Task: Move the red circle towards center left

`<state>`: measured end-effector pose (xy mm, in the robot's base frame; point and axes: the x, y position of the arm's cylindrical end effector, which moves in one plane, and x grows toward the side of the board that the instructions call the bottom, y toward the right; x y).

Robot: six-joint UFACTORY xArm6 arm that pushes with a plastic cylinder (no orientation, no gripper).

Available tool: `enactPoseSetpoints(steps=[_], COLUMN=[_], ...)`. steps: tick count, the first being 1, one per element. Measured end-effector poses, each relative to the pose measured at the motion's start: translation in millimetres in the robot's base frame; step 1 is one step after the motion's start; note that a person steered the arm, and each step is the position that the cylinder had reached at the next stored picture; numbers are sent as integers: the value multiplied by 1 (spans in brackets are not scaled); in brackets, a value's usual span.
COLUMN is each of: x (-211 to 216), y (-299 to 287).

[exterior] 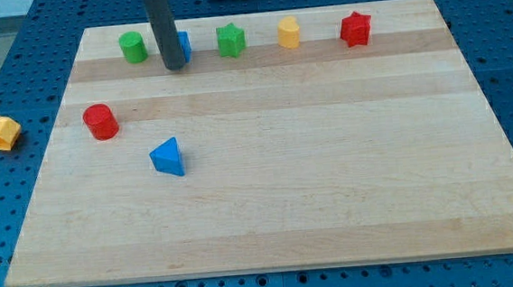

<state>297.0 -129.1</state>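
The red circle (pixel 100 121) is a short red cylinder lying on the wooden board (pixel 332 183) near the view's left edge, a little above mid height. My tip (pixel 174 66) is at the end of the dark rod near the view's top left. It stands up and to the right of the red circle, well apart from it. The rod partly hides a blue block (pixel 184 45) right behind it.
Along the view's top lie a green cylinder (pixel 133 46), a green star (pixel 230 40), a yellow block (pixel 289 33) and a red star (pixel 355 29). A blue triangle (pixel 168 158) lies below and right of the red circle. A yellow block (pixel 2 132) lies off the board at left.
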Motion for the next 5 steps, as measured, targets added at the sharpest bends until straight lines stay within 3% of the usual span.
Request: enactPoseSetpoints(steps=[2, 3, 4, 5], x=[-4, 16, 54, 97], y=[18, 34, 122, 146])
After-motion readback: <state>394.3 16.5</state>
